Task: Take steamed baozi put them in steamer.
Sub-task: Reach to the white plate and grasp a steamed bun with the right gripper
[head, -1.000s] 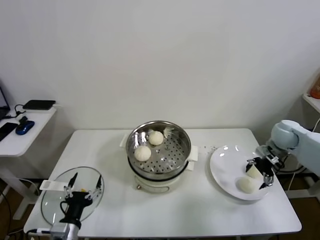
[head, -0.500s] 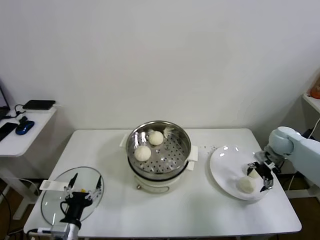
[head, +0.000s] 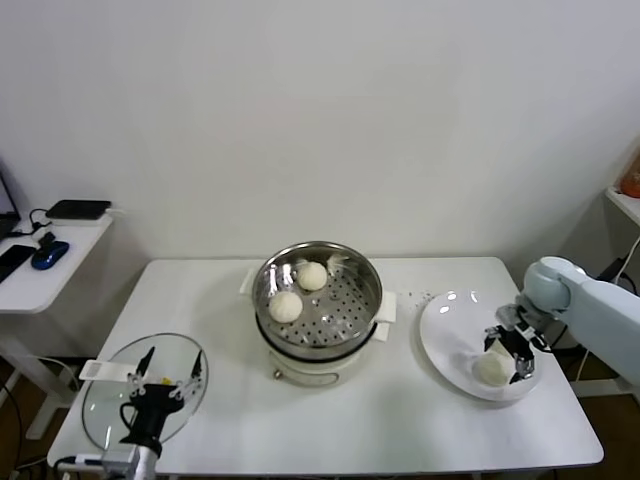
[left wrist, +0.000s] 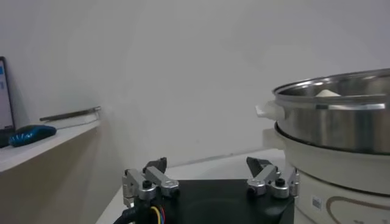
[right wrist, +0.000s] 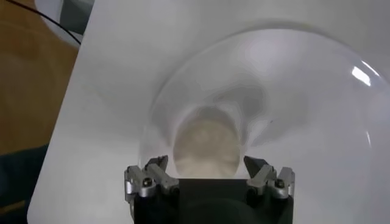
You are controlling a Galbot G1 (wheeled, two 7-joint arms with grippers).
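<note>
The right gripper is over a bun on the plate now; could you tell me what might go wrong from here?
The right gripper, jaws open, straddles one baozi on the white plate. A second baozi lies right beside it, so closing could nudge it toward the rim. The dough looks soft, and a hard squeeze may dent it. The steamer already holds two buns, leaving less free tray.

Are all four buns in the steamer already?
No, only two buns lie in the steamer; others remain on the plate, under the open right gripper.
</note>
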